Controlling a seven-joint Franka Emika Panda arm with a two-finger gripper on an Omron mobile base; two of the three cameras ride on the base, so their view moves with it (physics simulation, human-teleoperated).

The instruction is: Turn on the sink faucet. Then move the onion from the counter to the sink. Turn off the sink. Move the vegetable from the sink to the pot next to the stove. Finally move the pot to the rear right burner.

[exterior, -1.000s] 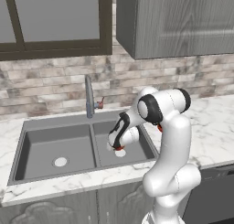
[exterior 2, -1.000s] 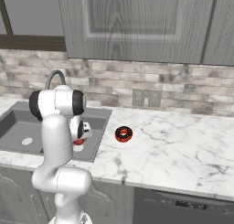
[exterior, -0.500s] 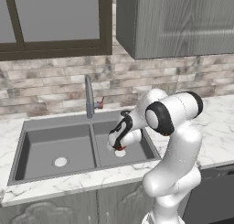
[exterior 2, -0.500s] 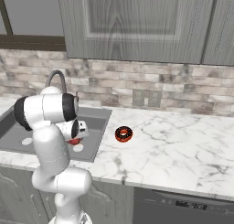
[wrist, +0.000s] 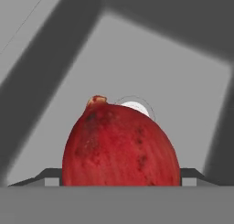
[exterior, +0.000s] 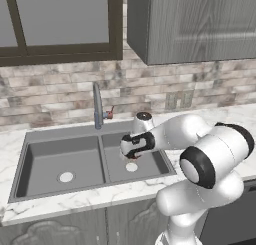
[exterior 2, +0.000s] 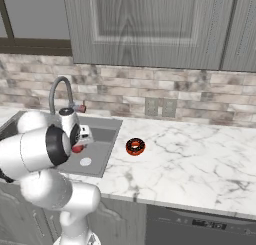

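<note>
End effector (exterior: 133, 154) closed around a red onion (wrist: 119, 145), held above the sink (exterior: 150, 166) basin's drain (wrist: 137, 107) directly below.

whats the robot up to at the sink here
The arm is reaching over the right basin of the sink with a red onion clamped in its gripper. In the hand view the onion sits between the fingertips, with the basin floor and its white drain just beyond it. The faucet stands behind the divider; whether water runs cannot be told. A donut lies on the marble counter to the right.
</note>
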